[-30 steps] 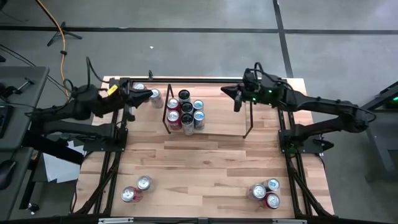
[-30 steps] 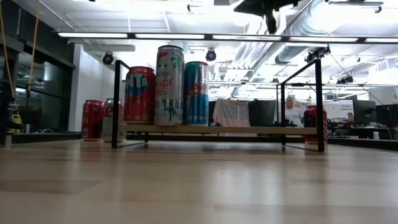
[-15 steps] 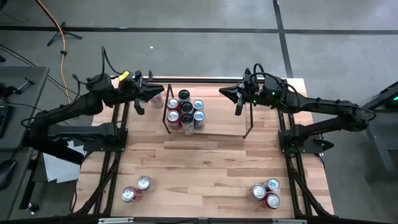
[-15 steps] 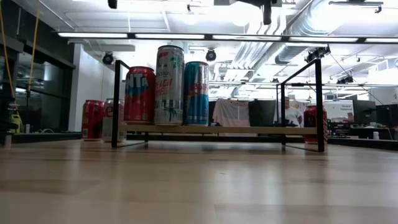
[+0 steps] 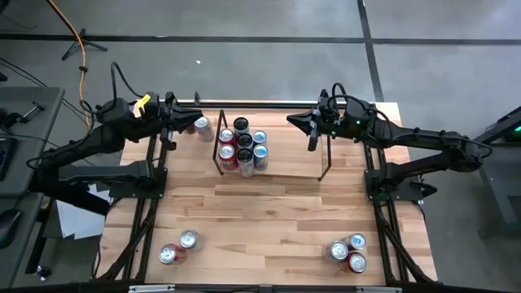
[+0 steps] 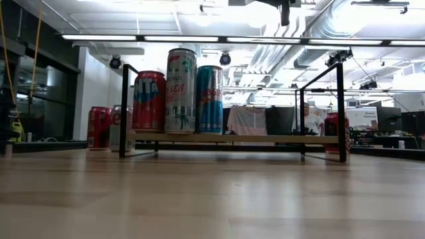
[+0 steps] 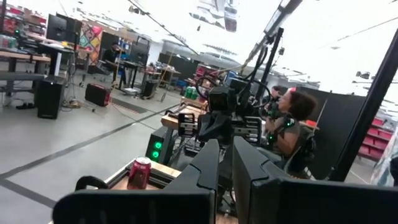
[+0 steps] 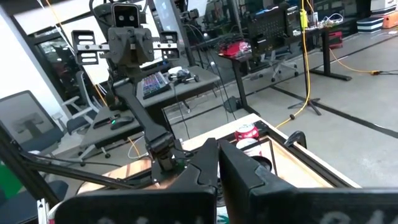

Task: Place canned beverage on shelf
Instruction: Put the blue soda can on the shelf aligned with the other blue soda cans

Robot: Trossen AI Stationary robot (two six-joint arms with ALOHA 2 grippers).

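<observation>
The shelf (image 5: 324, 159) (image 6: 232, 139), a low black-rod rack, stands at the table's far middle. Several cans (image 5: 242, 146) (image 6: 180, 93) stand upright on its left end. My left gripper (image 5: 189, 124) (image 7: 225, 158) hovers shut and holds nothing, high above the table's far left, beside a loose can (image 5: 202, 128). My right gripper (image 5: 295, 122) (image 8: 217, 163) hovers shut and holds nothing above the shelf's far right part, pointing toward the table's left. Its tip shows at the low view's top (image 6: 285, 10).
Two cans (image 5: 179, 247) stand at the near left and three cans (image 5: 348, 252) at the near right. A red can (image 6: 337, 130) (image 7: 138, 173) stands behind the shelf's right end, and a red can and a pale can at the far left. A person (image 7: 292, 121) sits beyond the table's right side.
My left arm has swung toward the table's far edge. Its gripper went a little toward the shelf, then drew back toward the left edge, staying shut. My right gripper has tipped up a little and stays shut. No can has moved.
</observation>
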